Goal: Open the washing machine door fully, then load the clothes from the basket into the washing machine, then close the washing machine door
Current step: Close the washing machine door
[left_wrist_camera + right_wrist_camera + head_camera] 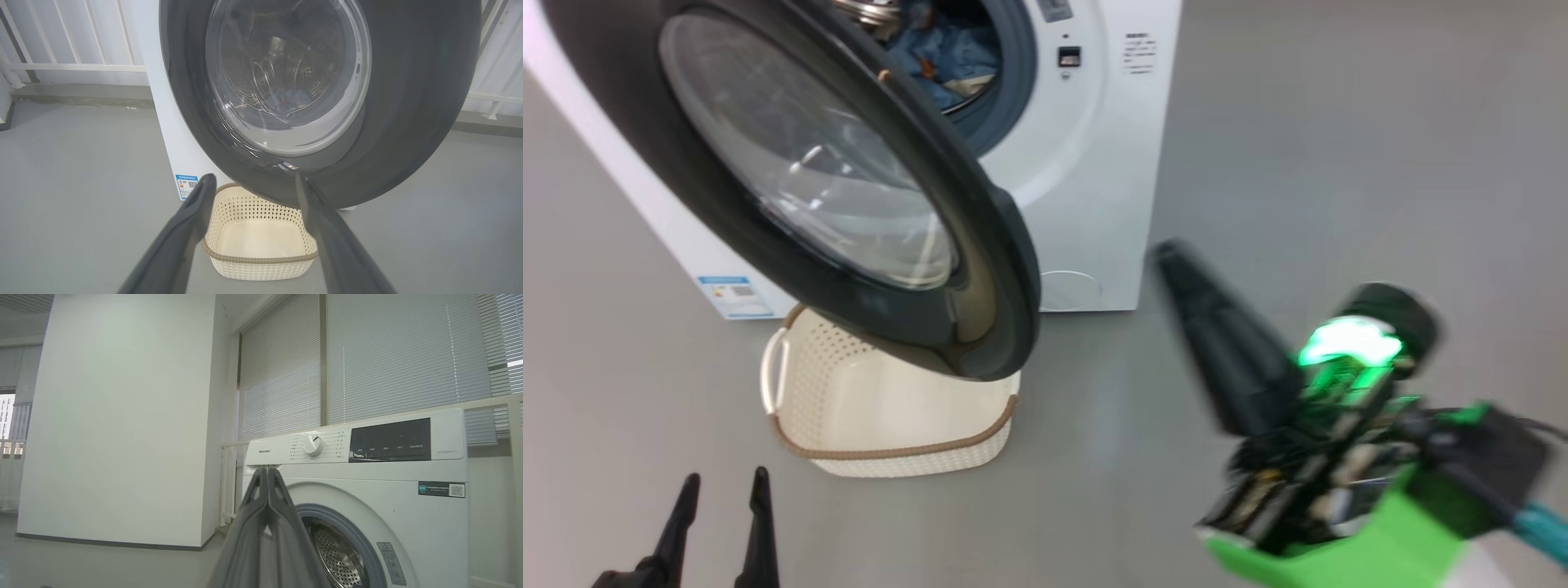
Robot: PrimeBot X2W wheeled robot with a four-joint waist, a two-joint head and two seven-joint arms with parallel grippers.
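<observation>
The washing machine (1086, 163) stands with its door (980, 310) swung out over the basket (792, 384). Blue clothes (943, 49) lie inside the drum; through the door's glass they show as a blue patch (294, 98). The cream basket (257, 259) shows a bare floor inside. My left gripper (726, 478) is open, low and in front of the basket; in its own view the gripper (252, 181) frames the basket below the door (408, 102). My right gripper (1172, 257) is shut on nothing, raised to the right of the door, and its tips (266, 469) point at the machine's front (367, 490).
Grey floor spreads to the right of the machine and around the basket. A small round white flap (1070, 290) sits low on the machine's front. A white wall (122, 416) and window blinds (367, 355) stand behind it, and a white railing (73, 65) runs on both sides.
</observation>
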